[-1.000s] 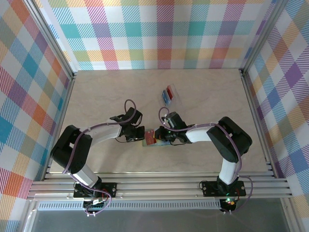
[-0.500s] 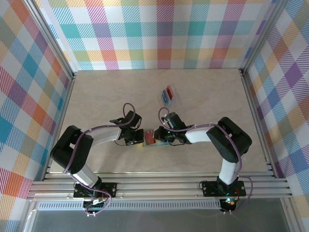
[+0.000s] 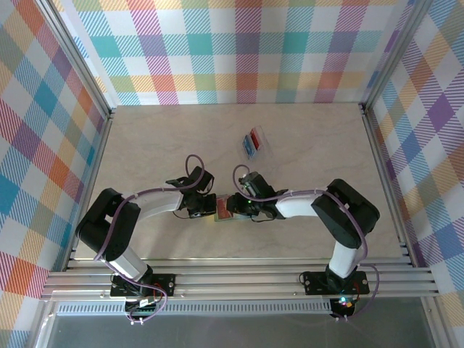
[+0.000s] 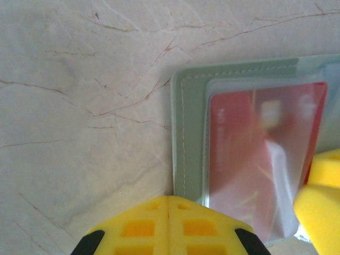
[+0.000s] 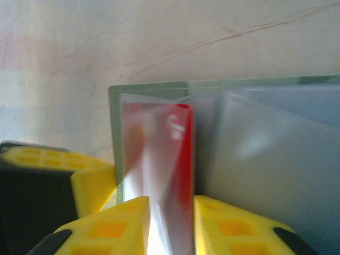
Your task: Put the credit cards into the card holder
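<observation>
The red credit card [image 4: 249, 159] sits tucked in the card holder [image 4: 187, 138], which lies open near the middle of the table's [image 3: 167, 145] near edge, the right gripper's [image 5: 171, 215] jaws slightly parted around the card, the left gripper's [image 4: 169, 204] shut beside the holder's left edge.

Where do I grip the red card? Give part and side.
Probably the near end of the red card, which the right gripper straddles; come from that side, since the thin card's far end sits in the clear pocket of the wallet.

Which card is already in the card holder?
The red card tucked in the card holder; the other cards, red and blue, sit in the tray farther back.
</observation>
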